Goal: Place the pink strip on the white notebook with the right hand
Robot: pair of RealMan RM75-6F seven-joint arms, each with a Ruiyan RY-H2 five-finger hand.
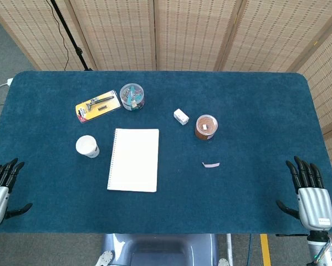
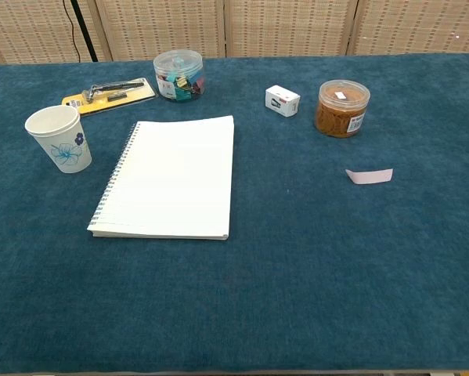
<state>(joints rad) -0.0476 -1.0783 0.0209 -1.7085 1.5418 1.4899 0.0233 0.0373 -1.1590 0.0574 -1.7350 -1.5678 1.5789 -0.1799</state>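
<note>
The pink strip (image 1: 210,164) lies on the worktop (image 1: 249,100) right of the white notebook (image 1: 133,159), well apart from the empty, spread-fingered right hand (image 1: 310,197).

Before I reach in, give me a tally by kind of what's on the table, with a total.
Notebooks: 1, white notebook
Paper strips: 1, pink strip
Paper cups: 1, cup
Clear round tubs: 2, clip tub, amber tub
Small white boxes: 1, box
Carded tool packs: 1, yellow pack
Total: 7
</note>
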